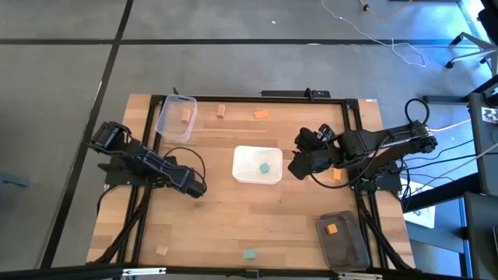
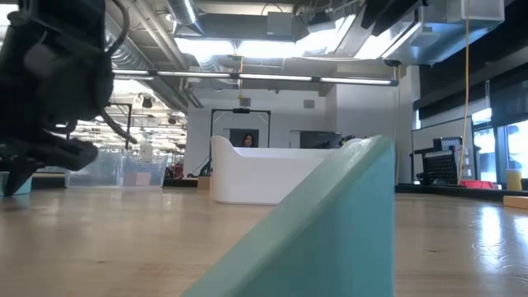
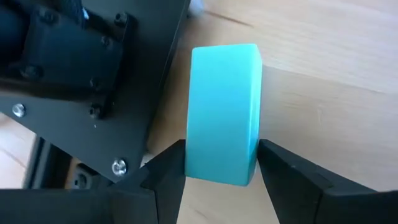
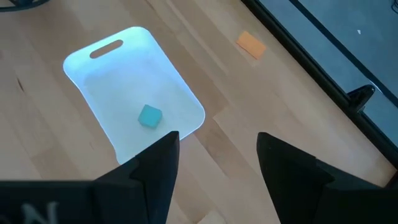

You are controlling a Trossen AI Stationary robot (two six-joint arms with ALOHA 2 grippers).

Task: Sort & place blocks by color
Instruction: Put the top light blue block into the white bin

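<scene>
Left wrist view: left hand (image 3: 222, 177) grips a teal block (image 3: 224, 112), base hidden.

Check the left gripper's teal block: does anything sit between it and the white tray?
Nothing visible does. The left gripper is shut on a teal block, and bare table lies between it and the white tray, which already holds one teal block.

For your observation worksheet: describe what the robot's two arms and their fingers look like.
Both arms are dark, jointed and boxy, with black cables looping beside them. The left gripper and right gripper each end in two black, wedge-shaped fingers. Silver screws dot a black plate.
</scene>
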